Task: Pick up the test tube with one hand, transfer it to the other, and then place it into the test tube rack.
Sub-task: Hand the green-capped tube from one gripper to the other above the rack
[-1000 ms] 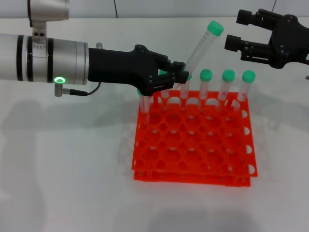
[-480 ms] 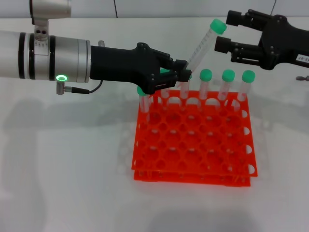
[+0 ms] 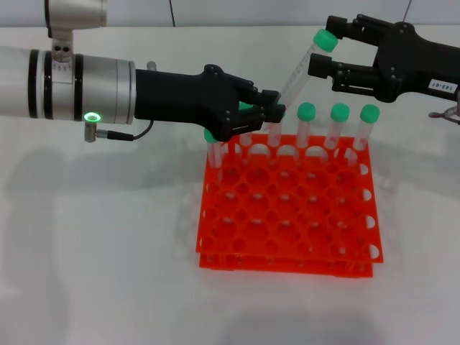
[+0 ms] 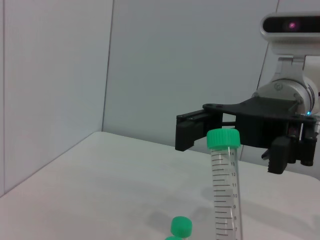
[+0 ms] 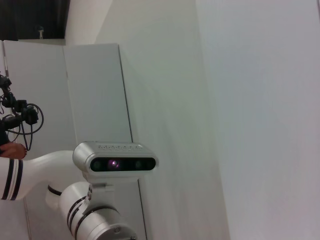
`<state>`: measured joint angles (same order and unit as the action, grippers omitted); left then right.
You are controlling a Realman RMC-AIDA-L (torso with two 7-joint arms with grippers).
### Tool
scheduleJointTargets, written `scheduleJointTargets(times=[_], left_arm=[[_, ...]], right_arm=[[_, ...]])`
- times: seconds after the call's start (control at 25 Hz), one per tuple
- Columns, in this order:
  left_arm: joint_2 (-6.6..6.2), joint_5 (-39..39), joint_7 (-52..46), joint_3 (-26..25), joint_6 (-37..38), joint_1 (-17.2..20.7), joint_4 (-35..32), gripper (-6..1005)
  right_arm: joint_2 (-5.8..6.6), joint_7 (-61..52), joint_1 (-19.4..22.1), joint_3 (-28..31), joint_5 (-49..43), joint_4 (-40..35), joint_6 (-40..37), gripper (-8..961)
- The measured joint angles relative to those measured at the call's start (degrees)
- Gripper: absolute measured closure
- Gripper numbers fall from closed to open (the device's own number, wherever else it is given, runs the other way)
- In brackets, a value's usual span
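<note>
green-capped test tube point(image 3: 302, 68), orange-red test tube rack point(image 3: 287, 215)

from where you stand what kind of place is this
Probably a robot lab test bench: a plain white table, an orange rack of green-capped tubes, and the left gripper holding a test tube toward the open right gripper.

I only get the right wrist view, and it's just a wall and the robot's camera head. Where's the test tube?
Observer: The left hand grips the test tube near its lower end, tilted, above the back of the orange-red test tube rack.
Operator: Is the other hand close?
Observer: Yes. The right hand is open, with its fingers on either side of the green cap.
Operator: Are more tubes in the rack?
Observer: At least three capped tubes stand upright in the back row.
</note>
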<state>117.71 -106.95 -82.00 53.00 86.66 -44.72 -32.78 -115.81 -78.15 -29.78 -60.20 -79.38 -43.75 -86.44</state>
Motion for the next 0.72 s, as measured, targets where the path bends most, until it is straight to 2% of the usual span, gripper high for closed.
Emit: scheduleJointTargets(times=[0.4,0.72], left_arm=[[0.28,0.0,0.0,0.1,0.1,0.2,-0.1,829],[0.34,0.0,0.0,0.0,0.1,0.2,-0.1,831]], right_arm=[[-0.03,0.0,-0.1,0.0,0.1,0.2,0.2,185],[-0.04,0.0,-0.4,0.0,0.1,0.9,0.3,451]])
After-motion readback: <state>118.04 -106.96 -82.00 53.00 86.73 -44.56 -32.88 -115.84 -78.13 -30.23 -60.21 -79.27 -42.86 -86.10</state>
